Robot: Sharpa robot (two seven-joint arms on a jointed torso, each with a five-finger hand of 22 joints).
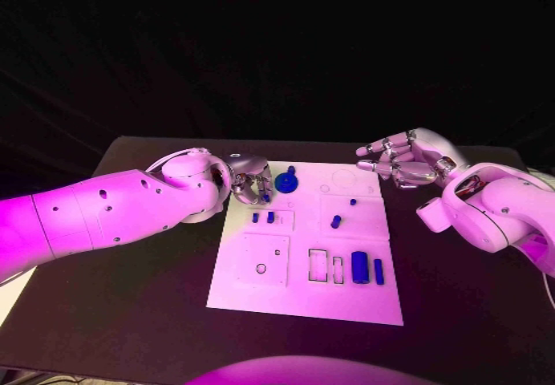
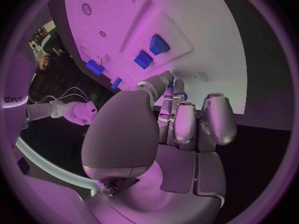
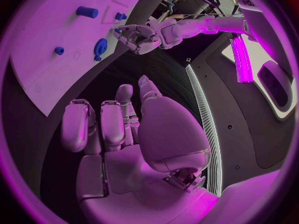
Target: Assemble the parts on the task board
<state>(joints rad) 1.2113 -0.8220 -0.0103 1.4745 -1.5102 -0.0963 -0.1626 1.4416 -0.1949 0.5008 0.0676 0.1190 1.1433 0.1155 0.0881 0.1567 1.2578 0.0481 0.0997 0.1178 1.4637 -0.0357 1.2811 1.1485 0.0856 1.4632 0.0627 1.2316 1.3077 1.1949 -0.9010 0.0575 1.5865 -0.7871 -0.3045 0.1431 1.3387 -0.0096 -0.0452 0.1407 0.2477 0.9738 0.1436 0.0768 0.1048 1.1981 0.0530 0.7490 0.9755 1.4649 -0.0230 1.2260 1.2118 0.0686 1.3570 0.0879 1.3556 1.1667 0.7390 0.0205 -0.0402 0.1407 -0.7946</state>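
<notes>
Lower middle of head view: white flat task board [image 1: 303,301] on black tabletop [image 1: 139,313]; two blue plastic cylinders [image 1: 360,267] lie near its right edge, likely light, rigid, prone to roll; pinch across middle.
Mid-board: small blue blocks [image 1: 262,216] in recess; take by flat sides.
Upper middle: blue gear-shaped disc [image 1: 285,184], thin; grip by rim.
Upper left: left hand [image 1: 249,185] curled over board's far corner beside disc; cannot tell if holding anything.
Upper right: right hand [image 1: 405,158] off board, fingers loosely curled, nothing held.

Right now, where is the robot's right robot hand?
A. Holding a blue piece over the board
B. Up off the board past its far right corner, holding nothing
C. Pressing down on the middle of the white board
B: in the head view the right robot hand sits beyond the far right corner of the task board, with nothing between its curled fingers.
</notes>
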